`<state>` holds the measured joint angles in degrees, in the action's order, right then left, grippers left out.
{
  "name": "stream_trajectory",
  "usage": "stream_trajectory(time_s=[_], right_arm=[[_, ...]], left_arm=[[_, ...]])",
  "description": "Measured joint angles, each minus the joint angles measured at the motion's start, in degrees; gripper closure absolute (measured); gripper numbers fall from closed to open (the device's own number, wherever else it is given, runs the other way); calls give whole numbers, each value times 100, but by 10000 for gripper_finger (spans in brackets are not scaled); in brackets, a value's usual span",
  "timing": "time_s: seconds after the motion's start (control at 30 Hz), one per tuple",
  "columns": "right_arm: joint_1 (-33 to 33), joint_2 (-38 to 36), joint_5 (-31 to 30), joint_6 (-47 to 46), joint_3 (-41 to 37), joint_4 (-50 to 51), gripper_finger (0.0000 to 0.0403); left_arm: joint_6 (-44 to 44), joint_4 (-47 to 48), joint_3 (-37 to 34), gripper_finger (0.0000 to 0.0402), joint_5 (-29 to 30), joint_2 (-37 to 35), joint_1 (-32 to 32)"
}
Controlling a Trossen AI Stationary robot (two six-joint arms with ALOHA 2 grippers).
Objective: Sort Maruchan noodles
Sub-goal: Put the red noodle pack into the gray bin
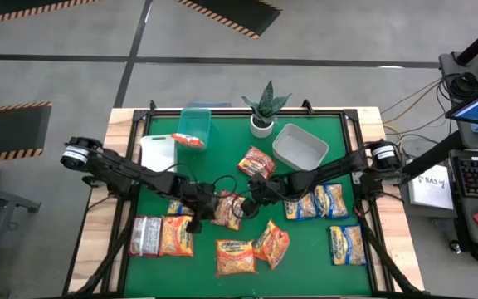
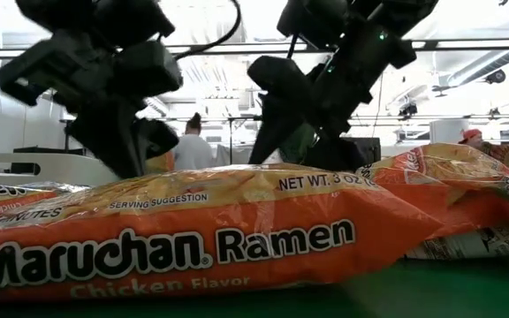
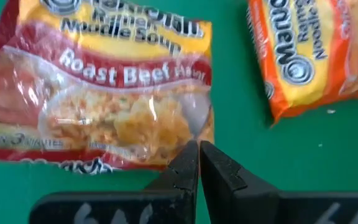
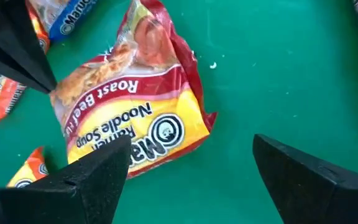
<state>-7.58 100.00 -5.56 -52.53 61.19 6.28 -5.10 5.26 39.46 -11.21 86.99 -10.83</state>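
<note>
A red-and-yellow Roast Beef Maruchan packet (image 1: pixel 229 209) is at the middle of the green table, between my two grippers. My left gripper (image 3: pixel 198 149) is shut, its tips at the packet's (image 3: pixel 117 93) picture end. It reaches in from the table's left (image 1: pixel 206 209). My right gripper (image 4: pixel 191 143) hangs open over the packet's (image 4: pixel 129 106) logo end. One finger (image 4: pixel 98 180) shows in front of that end and the other (image 4: pixel 309 180) over bare table. I cannot tell whether it touches the packet. It comes in from the right (image 1: pixel 252 196). My left gripper's shut fingertips meet the Roast Beef packet at the edge of its picture end (image 3: pixel 178 144), near a corner. They slant down from the table's left. I cannot tell whether they pinch the edge or only rest on it.
Other noodle packets lie around: orange ones (image 1: pixel 235 256), (image 1: pixel 272 243), (image 1: pixel 175 235), (image 1: pixel 257 162), yellow-and-blue ones (image 1: pixel 315 202), (image 1: pixel 347 245) and a silvery one (image 1: pixel 145 235). At the back stand a white bin (image 1: pixel 158 149), a clear teal bin (image 1: pixel 194 124) holding a packet, a grey bin (image 1: pixel 299 145) and a potted plant (image 1: pixel 264 112).
</note>
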Motion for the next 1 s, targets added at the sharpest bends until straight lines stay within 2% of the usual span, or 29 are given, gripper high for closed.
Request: stream_trajectory(time_s=[0.13, 0.3, 0.6, 0.87, 1.0], right_arm=[[5, 79, 0, -15, 1, -139, 78], [36, 138, -2, -44, -4, -403, 78], [93, 470, -15, -42, -4, -1072, 78], [169, 798, 685, 139, 2, -2247, 84], [228, 805, 796, 154, 0, -2326, 102]], left_arm=[[-174, -879, -411, 402, 15, -18, 0], [-315, -1251, -683, 402, 100, 12, 5], [-466, -1319, -852, 402, 314, 10, 11], [-471, -1327, -854, 402, 326, 10, 11], [-507, -1358, -854, 402, 332, 12, 11]])
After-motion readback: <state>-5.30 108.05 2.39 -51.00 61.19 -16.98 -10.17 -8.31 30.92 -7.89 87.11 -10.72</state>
